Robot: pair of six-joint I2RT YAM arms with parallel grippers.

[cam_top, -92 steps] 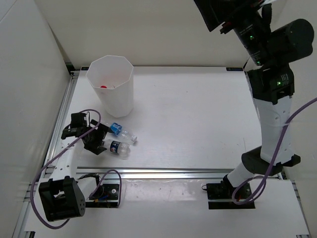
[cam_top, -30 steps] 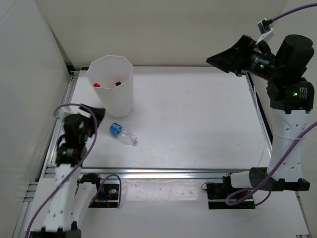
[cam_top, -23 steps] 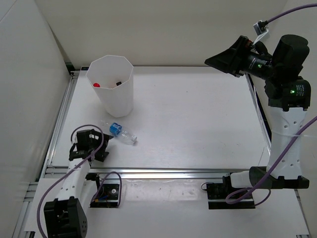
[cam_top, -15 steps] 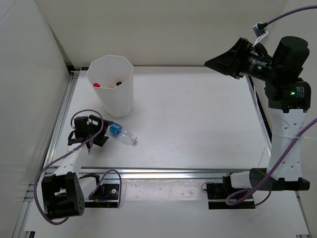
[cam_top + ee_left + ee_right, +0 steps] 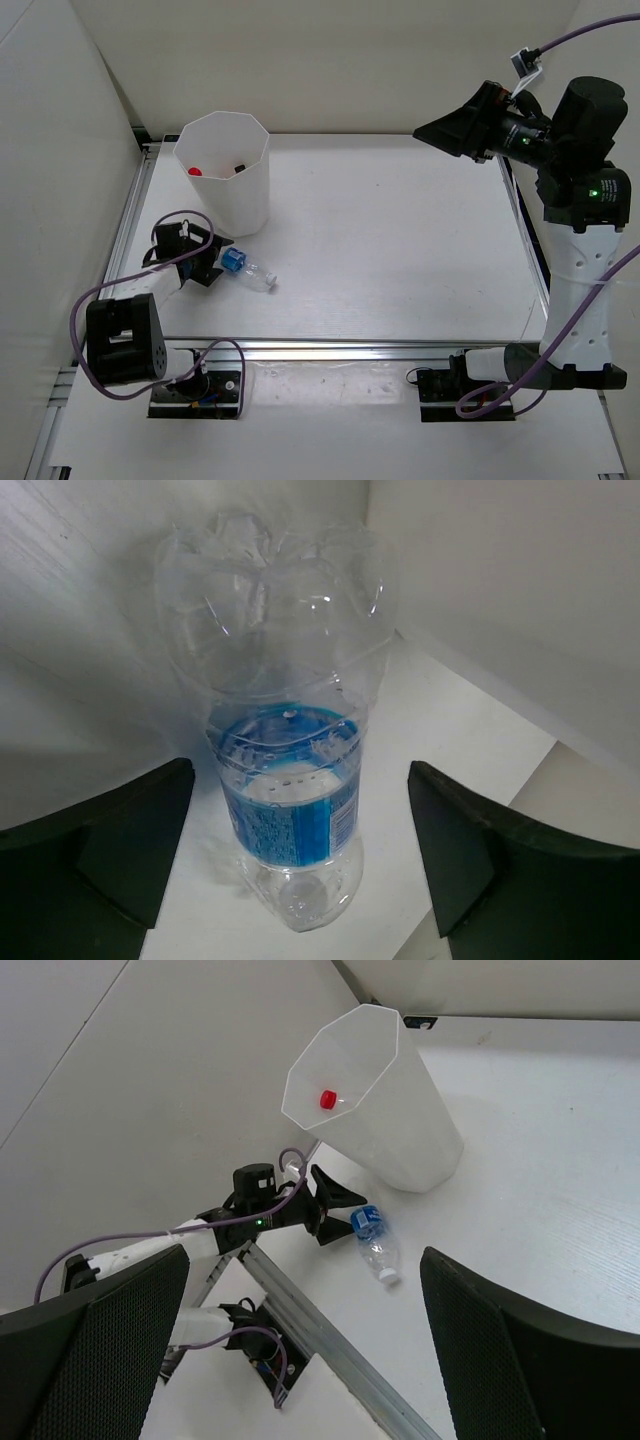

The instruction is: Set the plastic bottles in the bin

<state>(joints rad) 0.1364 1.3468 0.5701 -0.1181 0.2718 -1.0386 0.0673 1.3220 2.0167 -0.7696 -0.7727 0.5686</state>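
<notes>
The blue-labelled bottle (image 5: 245, 268) lies on its side on the table, white cap pointing away from the left arm. My left gripper (image 5: 214, 262) is low over the table, open, with its tips just short of the bottle's label end. In the left wrist view the bottle (image 5: 290, 790) lies centred ahead of the spread fingers (image 5: 110, 850), untouched. The white bin (image 5: 243, 205) stands behind it, holding a red cap (image 5: 196, 171) and a black cap (image 5: 238, 168). My right gripper (image 5: 445, 130) is open and empty, high at the far right. The right wrist view shows the bin (image 5: 400, 1110) and the bottle (image 5: 377, 1242).
The left wall stands close beside the left arm. A metal rail (image 5: 350, 347) runs along the table's near edge. The left arm's purple cable (image 5: 90, 300) loops between its base and wrist.
The dark-labelled bottle left the table and a black cap now shows in the bin. My left arm came down from the bin and moved up to the blue-labelled bottle. The right arm lowered.
</notes>
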